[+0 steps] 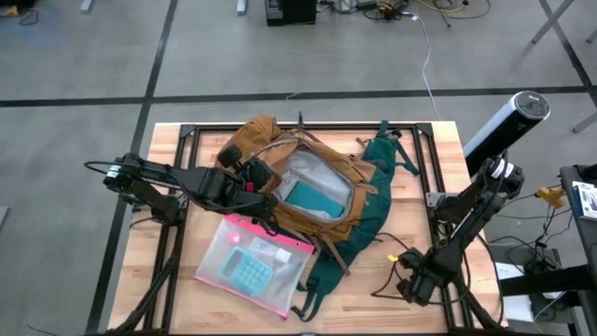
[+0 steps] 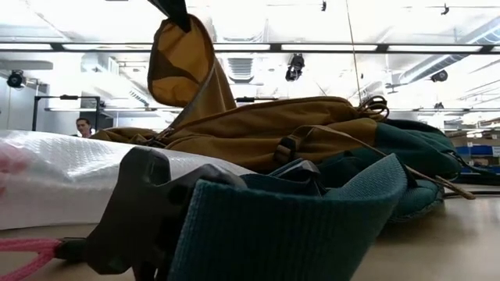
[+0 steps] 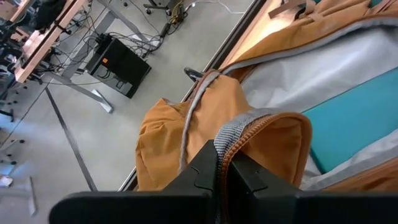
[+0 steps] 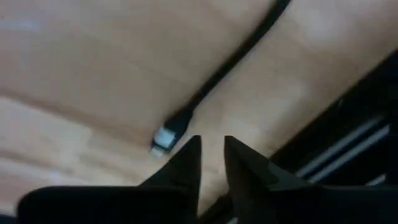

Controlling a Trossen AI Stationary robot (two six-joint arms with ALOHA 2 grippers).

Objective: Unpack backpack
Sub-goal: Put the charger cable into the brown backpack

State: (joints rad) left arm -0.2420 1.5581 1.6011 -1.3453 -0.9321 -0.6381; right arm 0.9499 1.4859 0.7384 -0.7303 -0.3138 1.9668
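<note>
The mustard-tan backpack (image 1: 308,187) lies open on the table, its grey lining and a teal flat item (image 1: 317,199) showing inside; its dark green straps (image 1: 373,210) trail toward the near right. My left gripper (image 3: 219,167) is shut on the rim of the opening at the bag's left side. My right gripper (image 4: 212,146) hovers over the table's near right corner, fingers a little apart and holding nothing, with the pale plug (image 4: 163,140) of a black cable (image 4: 236,53) lying on the wood just beside one fingertip. My left gripper pinches the backpack's opening rim (image 3: 244,132), the zip edge with its grey lining, between its two fingers. The fingers come slanting down from the table's left. The rim is raised into a peak (image 2: 183,55) above the bag, whose body rests on the table.
A clear pink-edged zip pouch (image 1: 252,263) holding a teal calculator lies near the front edge, left of centre. The black cable (image 1: 392,271) lies at the near right. Black frame rails (image 1: 424,168) run along the table's edges. A person (image 2: 83,125) stands far behind.
</note>
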